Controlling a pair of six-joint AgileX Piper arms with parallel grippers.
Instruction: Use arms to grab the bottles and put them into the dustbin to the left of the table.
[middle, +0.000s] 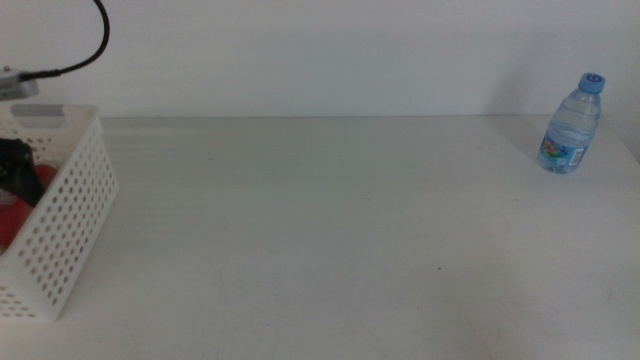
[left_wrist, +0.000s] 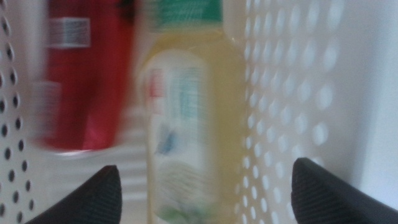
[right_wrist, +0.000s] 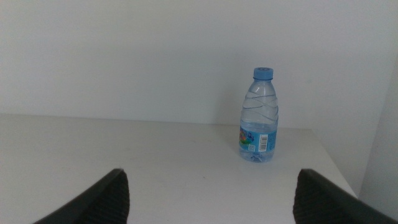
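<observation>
Bin (middle: 62, 215) is found at the table's (middle: 330, 240) left edge, with the can (left_wrist: 84, 74) and tea bottle (left_wrist: 189, 118) inside, though that view is blurred. Left gripper (left_wrist: 205, 193) is held released over them. Water bottle (middle: 573, 125) is upright far right; right gripper (right_wrist: 208, 196) is held released, facing it.

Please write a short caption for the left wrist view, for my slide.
Open left claw above the dustbin, where yellow tea bottle and red can lie.
</observation>
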